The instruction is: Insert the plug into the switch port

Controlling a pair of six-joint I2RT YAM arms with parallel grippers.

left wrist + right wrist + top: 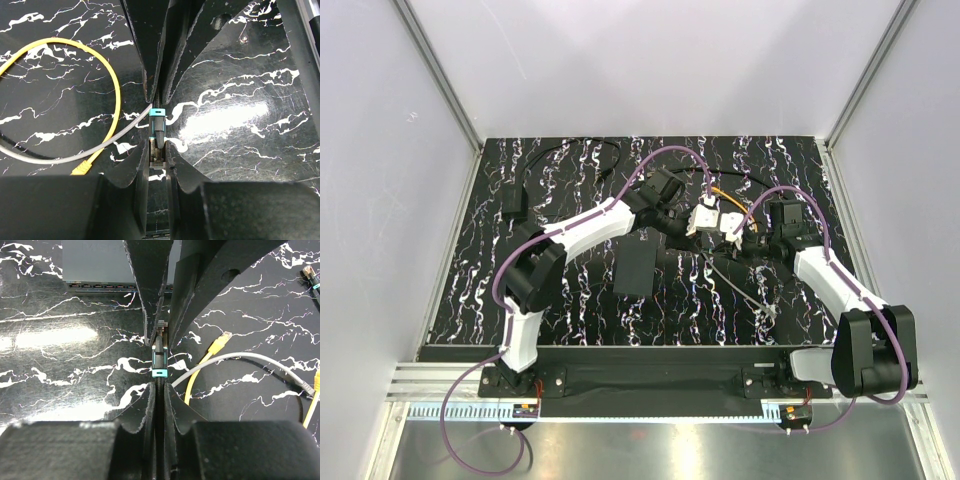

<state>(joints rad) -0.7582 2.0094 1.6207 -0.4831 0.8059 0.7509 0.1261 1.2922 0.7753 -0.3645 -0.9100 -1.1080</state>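
Both grippers hold the plug [157,131], which has a clear head, a black body and a teal collar, above the table. My left gripper [156,142] is shut on the plug's clear head. My right gripper [159,384] is shut on the ribbed black boot behind the teal collar [158,372]. In the top view the two grippers meet tip to tip: left gripper [705,222], right gripper [740,238]. The flat black switch [638,268] lies left of them. Its row of ports [100,286] faces my right wrist camera, well beyond the plug.
The plug's grey cable [240,359] trails off to the right. A yellow cable [112,90] with a yellow plug [220,342] loops beside it. Another plug [310,274] lies far right. A small black block [513,203] with a thin cord sits back left.
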